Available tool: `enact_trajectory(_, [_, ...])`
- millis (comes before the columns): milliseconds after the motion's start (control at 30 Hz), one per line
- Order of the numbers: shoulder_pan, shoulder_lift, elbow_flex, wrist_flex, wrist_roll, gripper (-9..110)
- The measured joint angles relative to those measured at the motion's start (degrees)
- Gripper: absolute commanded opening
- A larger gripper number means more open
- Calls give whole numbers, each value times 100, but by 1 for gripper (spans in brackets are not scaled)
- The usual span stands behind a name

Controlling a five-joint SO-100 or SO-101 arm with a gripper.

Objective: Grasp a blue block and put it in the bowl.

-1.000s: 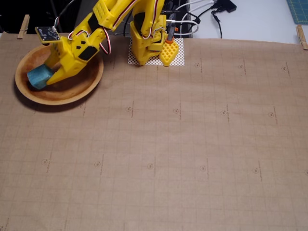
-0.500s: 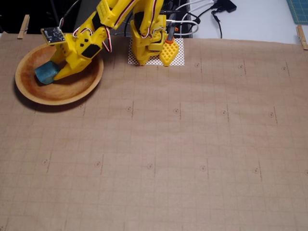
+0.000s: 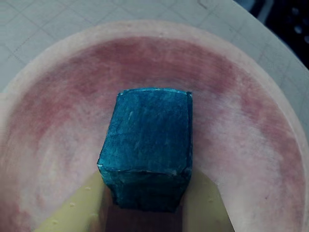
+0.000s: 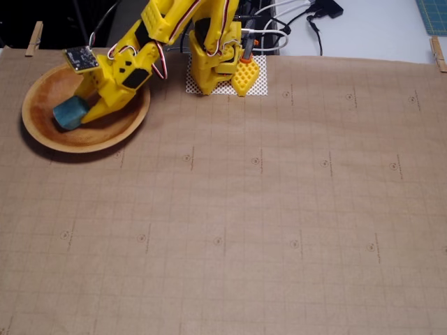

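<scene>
The blue block is a teal foam-like piece held between my yellow fingers, which press on its two sides. My gripper is shut on it, inside the wide wooden bowl, low over the reddish-brown bottom. I cannot tell whether the block touches the bottom. In the fixed view the bowl stands at the far left of the table, and the block is in its left half, at the tip of my gripper.
Brown grid paper covers the table, pinned with clothespins at its far edge. My arm's base stands on a white mesh pad to the right of the bowl. Cables lie behind it.
</scene>
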Motion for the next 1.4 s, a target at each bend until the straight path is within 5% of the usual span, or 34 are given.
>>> enact_trajectory(200, [-237,0,0,0,0,0])
enact_trajectory(567, [-431,-26,70,79,0,36])
enact_trajectory(1067, [-457,167,70,79,0,37])
enact_trajectory(1400, [-1099,2347,88,932,615,37])
